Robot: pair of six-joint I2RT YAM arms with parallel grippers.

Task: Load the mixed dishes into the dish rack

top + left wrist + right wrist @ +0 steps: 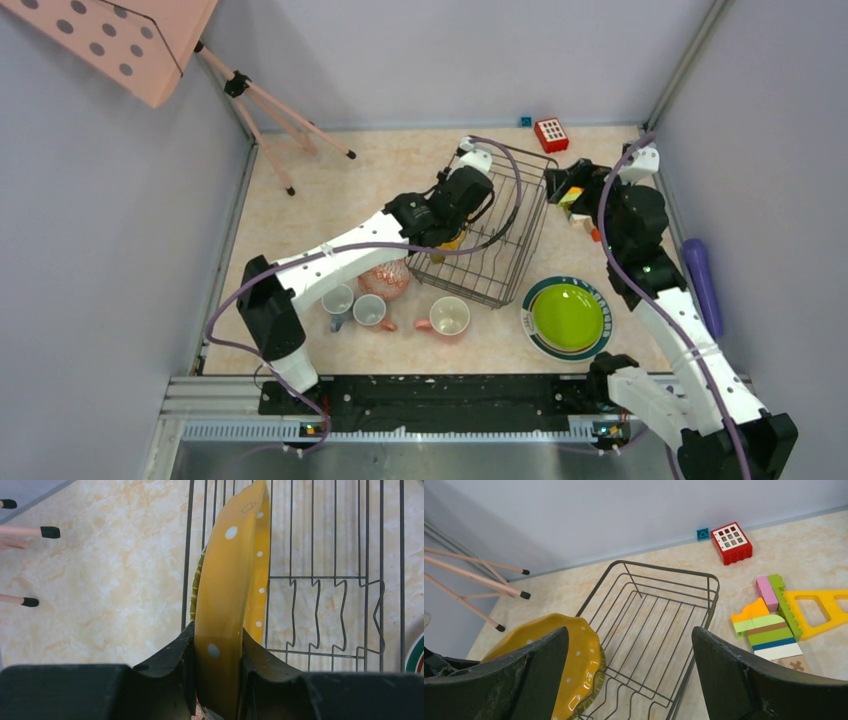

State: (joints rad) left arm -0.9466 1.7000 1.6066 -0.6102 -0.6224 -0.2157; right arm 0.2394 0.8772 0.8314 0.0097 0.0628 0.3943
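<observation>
Yellow plate [225, 605]: the lower edge is buried between the left jaws and the top is cut by the frame edge. From overhead nearly all of it lies under the left wrist.
Dish rack [325, 577]: runs out of frame beyond and to the right of the left jaws. Its near end is cut by the bottom frame edge in the right jaws' own view.
Green-rimmed plate [417, 655]: only a sliver shows, far right of the left jaws.
Bowl [385, 281]: partly under the left arm, behind its jaws.
Toy blocks [570, 197]: partly covered by the right wrist.
Blue speck [525, 121]: by the wall beyond both jaws, too small to identify.
</observation>
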